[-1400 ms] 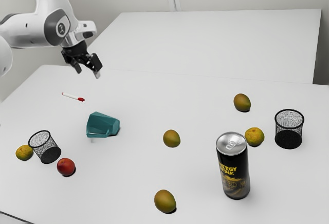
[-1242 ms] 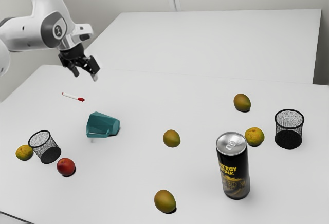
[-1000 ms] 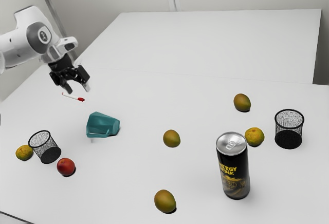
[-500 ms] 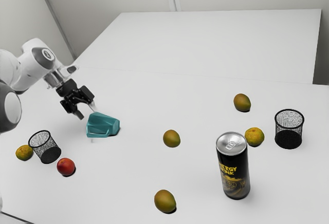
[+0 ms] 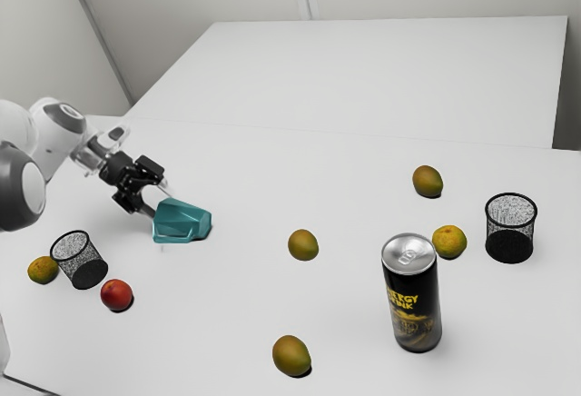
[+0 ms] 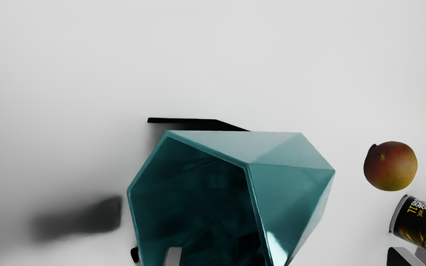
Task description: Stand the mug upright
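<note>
Mug (image 5: 186,219) (teal) on its side on the table (image 5: 354,178), mouth toward the gripper (image 5: 158,203), whose fingers (image 6: 173,257) stand wide apart.

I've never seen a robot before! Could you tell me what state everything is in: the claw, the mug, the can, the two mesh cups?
Gripper: open, at the mug's mouth.
Teal mug: lying on its side, mouth toward the gripper, not yet upright.
Energy drink can: standing upright, top looks sealed.
Mesh cup at the exterior view's left: standing, open-topped.
Mesh cup at the exterior view's right: standing, open-topped.
</note>
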Controlling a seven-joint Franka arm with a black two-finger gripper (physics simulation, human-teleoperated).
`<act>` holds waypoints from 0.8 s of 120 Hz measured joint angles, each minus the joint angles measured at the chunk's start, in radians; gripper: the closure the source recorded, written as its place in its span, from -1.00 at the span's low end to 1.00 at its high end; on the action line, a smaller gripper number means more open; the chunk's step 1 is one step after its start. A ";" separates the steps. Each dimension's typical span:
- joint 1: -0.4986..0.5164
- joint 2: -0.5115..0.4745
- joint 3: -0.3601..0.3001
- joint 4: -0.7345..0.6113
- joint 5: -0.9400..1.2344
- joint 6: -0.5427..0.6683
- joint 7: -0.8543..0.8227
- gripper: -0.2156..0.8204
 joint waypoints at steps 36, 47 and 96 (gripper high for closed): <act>0.003 0.039 0.000 -0.003 -0.076 -0.014 -0.074 -0.58; -0.001 0.042 0.000 -0.004 -0.088 -0.014 -0.098 -0.56; -0.010 0.039 -0.003 -0.004 -0.107 -0.013 -0.172 0.52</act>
